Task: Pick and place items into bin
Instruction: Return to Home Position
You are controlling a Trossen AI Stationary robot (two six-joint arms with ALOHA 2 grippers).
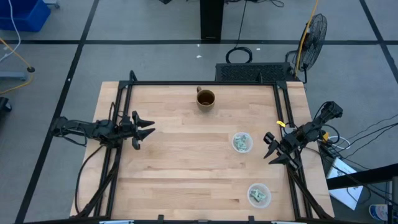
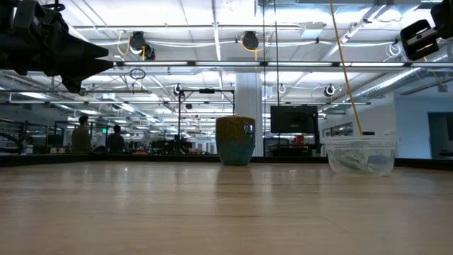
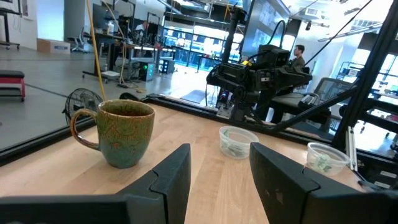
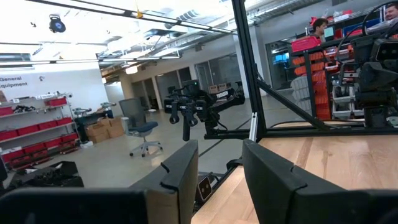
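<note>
Teal wrapped pieces (image 1: 242,142): we judge them light, crinkly, slippery; pinch mid-body. Left gripper (image 1: 151,127), right gripper (image 1: 271,151): fingers parted, empty.

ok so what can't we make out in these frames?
- Packets per bin: too small in the high view (upper bin, lower bin); blurred behind the wall of the one bin in the low view.
- Which bin that is: cannot tell; the other does not show there.
- Mug contents: dark from above; the rim hides them in the left wrist view.
- Left gripper and right gripper, open at the table's sides, hide nothing.
</note>
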